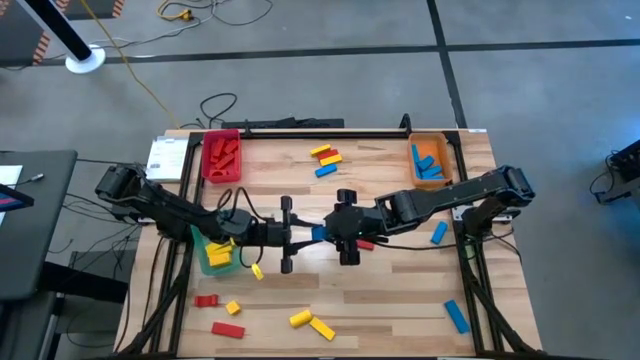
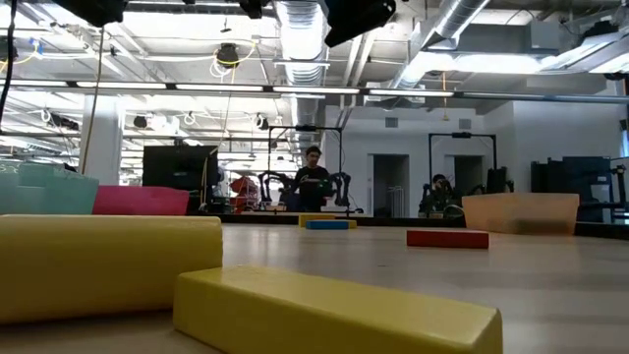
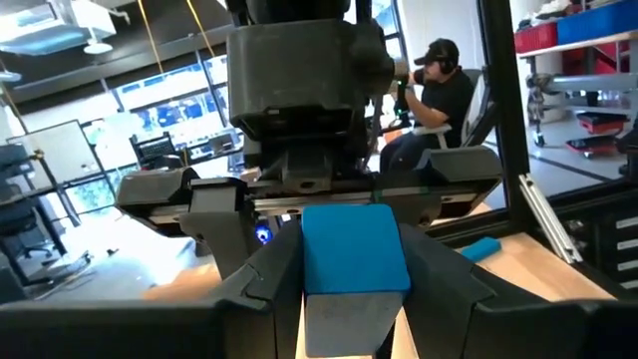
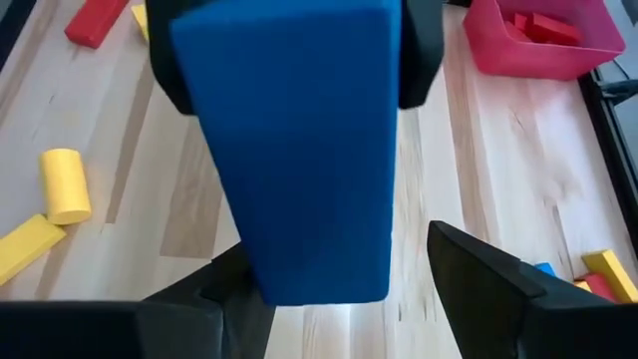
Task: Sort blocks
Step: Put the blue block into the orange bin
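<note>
A blue block (image 1: 318,233) hangs in the air over the table's middle, between my two grippers. My left gripper (image 1: 296,235) reaches in from the left and is shut on it. My right gripper (image 1: 335,230) faces it from the right, open, its fingers (image 4: 478,284) standing either side of the block's free end (image 4: 319,269) with a visible gap on one side. More red, yellow and blue blocks lie flat on the table, some near the far edge (image 1: 325,158), several near the near edge (image 1: 300,318). The low view shows yellow blocks (image 2: 324,310) close up. My left gripper pinches the blue block's left end (image 3: 354,249) between its two fingers (image 3: 269,279). The fingers come in level from the table's left and lie along the block. It is lifted clear of the table and sticks out level toward my right gripper.
A red tray (image 1: 205,160) with red blocks and an orange tray (image 1: 413,165) with blue blocks sit at the far side. A green tray (image 1: 222,268) with yellow blocks lies under my left arm. Single blue blocks (image 1: 438,233) (image 1: 456,315) lie to the right. People sit beyond the table.
</note>
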Tool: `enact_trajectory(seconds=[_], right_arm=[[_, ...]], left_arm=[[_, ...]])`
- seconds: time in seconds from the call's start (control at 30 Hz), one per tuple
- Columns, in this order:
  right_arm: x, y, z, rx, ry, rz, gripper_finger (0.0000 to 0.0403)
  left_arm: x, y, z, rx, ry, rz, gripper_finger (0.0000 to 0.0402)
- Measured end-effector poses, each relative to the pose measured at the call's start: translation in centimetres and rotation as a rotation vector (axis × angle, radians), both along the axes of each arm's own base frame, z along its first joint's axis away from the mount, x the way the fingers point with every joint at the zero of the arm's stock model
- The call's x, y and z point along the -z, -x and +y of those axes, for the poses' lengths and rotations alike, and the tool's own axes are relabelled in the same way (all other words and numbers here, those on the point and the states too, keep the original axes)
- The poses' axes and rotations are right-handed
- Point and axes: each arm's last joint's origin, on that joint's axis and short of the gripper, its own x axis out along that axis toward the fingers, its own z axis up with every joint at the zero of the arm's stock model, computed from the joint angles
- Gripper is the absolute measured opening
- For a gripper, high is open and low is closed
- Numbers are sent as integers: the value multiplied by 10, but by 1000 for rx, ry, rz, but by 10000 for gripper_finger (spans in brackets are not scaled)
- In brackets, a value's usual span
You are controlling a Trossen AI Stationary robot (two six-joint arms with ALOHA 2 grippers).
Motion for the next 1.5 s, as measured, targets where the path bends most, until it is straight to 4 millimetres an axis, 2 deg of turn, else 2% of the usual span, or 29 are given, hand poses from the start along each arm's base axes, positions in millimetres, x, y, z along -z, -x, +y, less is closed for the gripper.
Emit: enact_trajectory(seconds=[0.2,0.53,0.63,0.87,1.0,1.27,1.5], right_arm=[[-2,-1,0,-11,1,-22,228],[-2,-2,1,-41,25,-20,121],[-2,-2,1,-43,28,-19,119],[1,0,-9,1,19,27,135],[5,4,-15,36,22,82,130],[15,20,-48,278,130,266,129],[22,40,-95,471,152,476,129]], left_arm=[[2,-1,3,-12,-8,21,127],[2,-2,6,-24,-3,20,127],[2,-2,6,-25,-2,21,137],[5,-3,7,-55,-13,52,201],[5,1,9,-91,-31,103,226],[-2,24,17,-167,4,282,239],[8,34,9,-141,49,417,240]])
